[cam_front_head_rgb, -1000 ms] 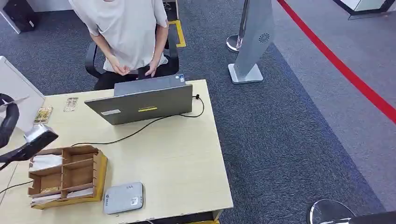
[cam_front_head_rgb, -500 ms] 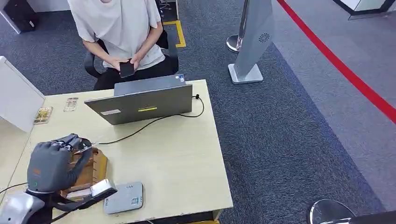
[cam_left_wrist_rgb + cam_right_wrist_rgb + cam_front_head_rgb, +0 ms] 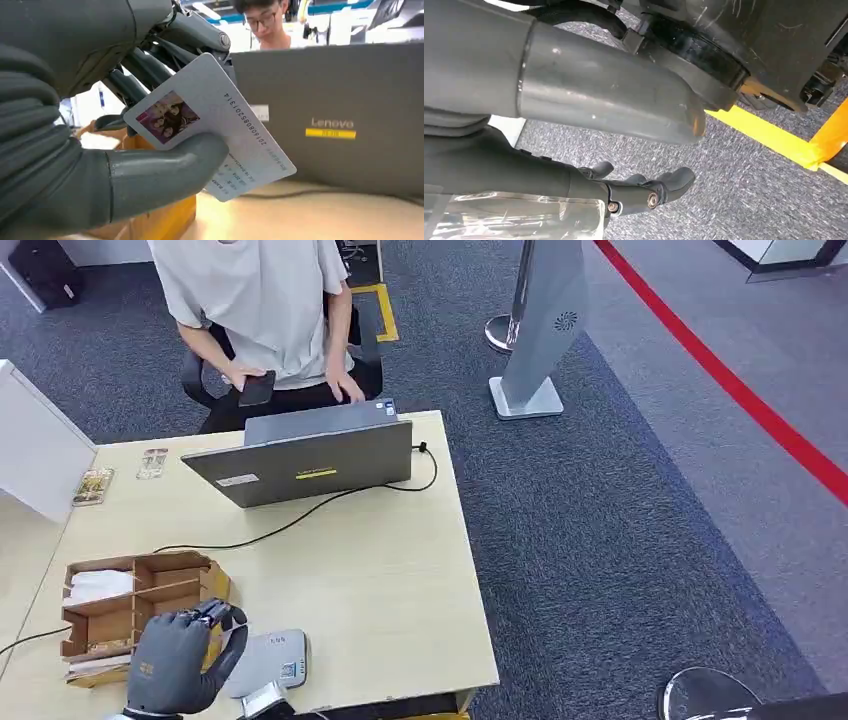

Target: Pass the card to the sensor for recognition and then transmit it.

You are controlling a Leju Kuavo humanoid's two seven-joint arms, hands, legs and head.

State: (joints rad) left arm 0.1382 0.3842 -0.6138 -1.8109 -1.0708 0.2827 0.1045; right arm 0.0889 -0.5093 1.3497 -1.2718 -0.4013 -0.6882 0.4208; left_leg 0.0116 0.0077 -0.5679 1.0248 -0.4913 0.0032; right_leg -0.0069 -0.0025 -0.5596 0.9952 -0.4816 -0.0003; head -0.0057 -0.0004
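My left hand [image 3: 180, 665] hangs low over the table's front edge, between the wooden box [image 3: 130, 610] and the grey card reader [image 3: 268, 662]. In the left wrist view this hand [image 3: 65, 150] pinches a white ID card [image 3: 235, 125] between the thumb and the dark fingers. The card carries a small photo and printed numbers and stands tilted in front of the laptop lid [image 3: 340, 115]. My right hand [image 3: 644, 192] hangs down over the grey carpet, its fingers loosely bent and holding nothing.
A grey laptop [image 3: 305, 460] stands open at the table's far side, its cable running across the top. A person [image 3: 260, 310] sits behind it holding a dark phone. Two small cards [image 3: 92, 485] lie far left. A white partition [image 3: 35, 445] borders the left.
My left hand, with the card, has come down from above the wooden box to the front edge beside the reader. The person has taken up a phone and lowered one hand to the laptop.
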